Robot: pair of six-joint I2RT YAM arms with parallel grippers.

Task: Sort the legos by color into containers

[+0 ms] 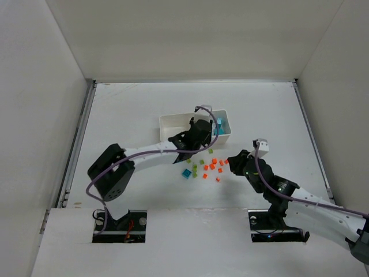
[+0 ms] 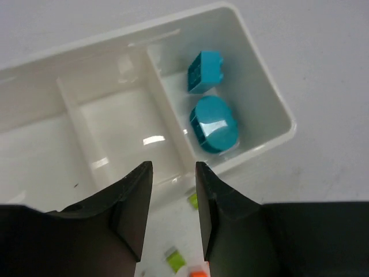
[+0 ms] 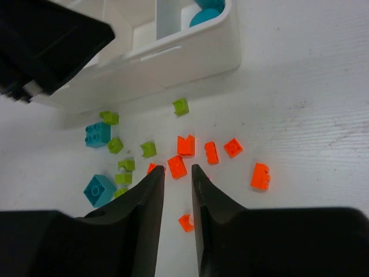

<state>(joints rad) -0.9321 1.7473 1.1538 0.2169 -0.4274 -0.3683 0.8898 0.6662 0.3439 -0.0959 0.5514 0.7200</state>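
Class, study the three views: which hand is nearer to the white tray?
Left. The left hand hangs over the near wall of the white tray; the right hand is over the loose orange bricks in front of it.

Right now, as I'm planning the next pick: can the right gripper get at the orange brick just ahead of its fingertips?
Probably yes. The right gripper is open, and the orange brick lies loose in line with its gap; the left arm and the white tray sit farther off, not between them.
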